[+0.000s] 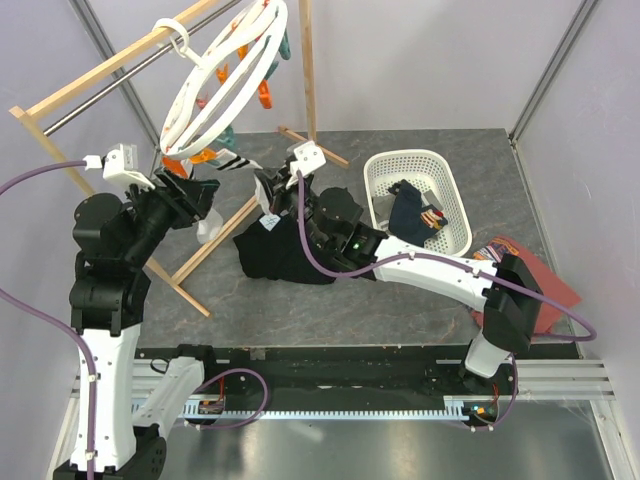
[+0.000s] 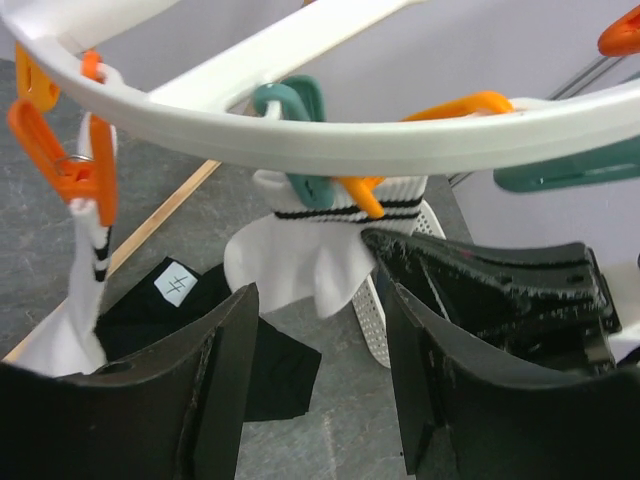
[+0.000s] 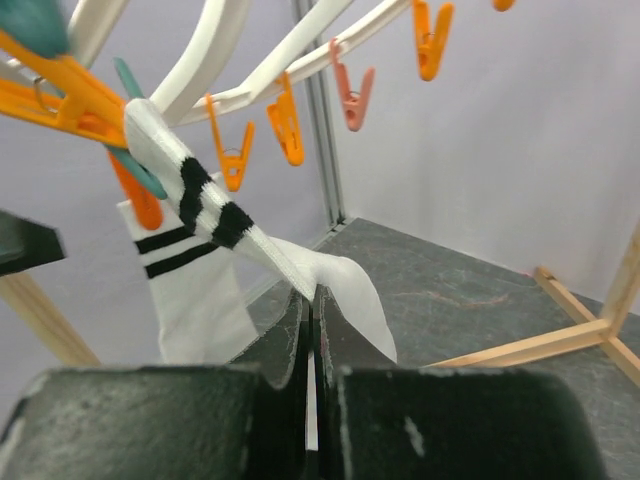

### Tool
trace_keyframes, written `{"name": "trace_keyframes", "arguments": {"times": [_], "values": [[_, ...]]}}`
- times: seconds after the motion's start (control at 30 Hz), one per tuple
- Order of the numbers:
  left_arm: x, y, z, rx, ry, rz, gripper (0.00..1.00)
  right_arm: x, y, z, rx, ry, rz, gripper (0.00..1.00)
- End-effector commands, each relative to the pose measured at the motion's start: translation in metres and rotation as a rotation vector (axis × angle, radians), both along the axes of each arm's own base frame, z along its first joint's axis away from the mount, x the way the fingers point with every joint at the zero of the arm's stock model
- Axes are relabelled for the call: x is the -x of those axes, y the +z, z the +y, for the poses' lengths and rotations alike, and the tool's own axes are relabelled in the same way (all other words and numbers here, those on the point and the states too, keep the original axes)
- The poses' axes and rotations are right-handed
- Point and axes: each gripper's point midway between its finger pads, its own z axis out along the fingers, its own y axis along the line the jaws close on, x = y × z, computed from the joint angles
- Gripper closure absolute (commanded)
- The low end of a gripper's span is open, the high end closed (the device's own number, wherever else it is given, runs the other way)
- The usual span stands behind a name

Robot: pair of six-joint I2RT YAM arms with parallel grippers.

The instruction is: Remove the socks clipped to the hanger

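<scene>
Socks [image 3: 215, 215], white with black stripes, hang from orange pegs [image 3: 75, 100] on the round white hanger [image 1: 215, 85]. I see my right gripper [image 3: 312, 300] pinched tight on the loose end of one, stretching it. My left gripper [image 2: 315, 280] hovers with jaws apart just under the ring, facing the same sock.

Glossy plastic hanger [image 2: 200, 112], knit cloth socks [image 3: 340, 285]

The hanger [image 1: 187, 85] hangs tilted from the wooden rail [image 1: 110, 60], socks [image 1: 232, 165] clipped beneath.
</scene>
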Motion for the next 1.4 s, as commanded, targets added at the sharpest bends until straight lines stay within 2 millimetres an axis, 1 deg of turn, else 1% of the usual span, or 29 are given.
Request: {"name": "trace_keyframes", "arguments": {"times": [0.0,0.2,0.33,0.43,0.47,0.53,0.6,0.63,0.67,0.77,0.8,0.87,0.9,0.93,0.97,1.0,1.03,1.1,1.13,1.2,1.23,1.3,1.37], "values": [[0.010,0.010,0.004,-0.052,0.004,-0.039,0.40,-0.006,0.031,-0.028,-0.067,-0.047,-0.023,1.00],[0.007,0.008,0.007,-0.075,0.019,-0.044,0.40,-0.014,0.036,-0.042,-0.075,-0.063,-0.015,1.00],[0.005,0.020,0.001,-0.134,-0.035,-0.126,0.40,-0.015,0.043,-0.052,-0.089,-0.019,0.000,1.00],[0.006,0.027,-0.003,-0.119,-0.054,-0.155,0.41,-0.008,0.047,-0.050,-0.084,0.061,0.012,1.00],[0.008,0.028,-0.004,-0.110,-0.053,-0.165,0.41,-0.006,0.046,-0.049,-0.074,0.080,0.014,1.00],[0.008,0.030,-0.004,-0.082,-0.047,-0.169,0.41,0.006,0.042,-0.040,-0.047,0.160,0.010,1.00],[0.009,0.030,-0.004,-0.066,-0.047,-0.163,0.43,0.017,0.033,-0.031,-0.022,0.237,0.007,1.00],[0.009,0.027,-0.005,-0.060,-0.050,-0.149,0.44,0.018,0.031,-0.031,-0.022,0.240,0.007,1.00],[0.009,0.025,-0.006,-0.053,-0.056,-0.137,0.44,0.022,0.024,-0.027,-0.012,0.268,0.015,1.00],[0.015,0.018,-0.016,-0.016,-0.106,-0.115,0.45,0.029,0.018,-0.023,-0.018,0.306,0.030,1.00],[0.019,0.017,-0.017,-0.016,-0.117,-0.115,0.46,0.032,0.019,-0.021,-0.026,0.317,0.027,1.00],[0.021,0.009,-0.016,-0.022,-0.111,-0.093,0.46,0.038,0.019,-0.018,-0.045,0.348,0.042,1.00],[0.024,0.006,-0.014,-0.028,-0.103,-0.092,0.46,0.040,0.022,-0.017,-0.064,0.361,0.044,1.00],[0.023,-0.001,-0.012,-0.033,-0.092,-0.079,0.45,0.044,0.025,-0.015,-0.091,0.385,0.061,1.00],[0.024,-0.004,-0.012,-0.045,-0.096,-0.077,0.45,0.047,0.024,-0.014,-0.108,0.399,0.076,1.00],[0.024,-0.008,-0.011,-0.049,-0.093,-0.076,0.45,0.049,0.029,-0.014,-0.135,0.414,0.072,1.00],[0.025,-0.013,-0.009,-0.055,-0.077,-0.068,0.44,0.052,0.029,-0.013,-0.144,0.428,0.078,1.00],[0.024,-0.016,-0.004,-0.054,-0.051,-0.055,0.43,0.058,0.023,-0.008,-0.150,0.441,0.095,1.00],[0.024,-0.013,0.000,-0.052,-0.025,-0.059,0.43,0.059,0.020,-0.007,-0.140,0.436,0.089,1.00],[0.024,-0.009,0.004,-0.033,0.007,-0.048,0.43,0.059,0.006,-0.003,-0.107,0.396,0.082,1.00],[0.024,-0.002,0.009,-0.030,0.040,-0.060,0.44,0.060,0.003,-0.002,-0.098,0.388,0.078,1.00],[0.023,0.004,0.013,-0.024,0.065,-0.065,0.44,0.059,-0.004,0.003,-0.067,0.365,0.058,1.00],[0.024,0.013,0.019,-0.024,0.100,-0.082,0.46,0.065,-0.003,0.011,-0.046,0.373,0.034,1.00]]}}
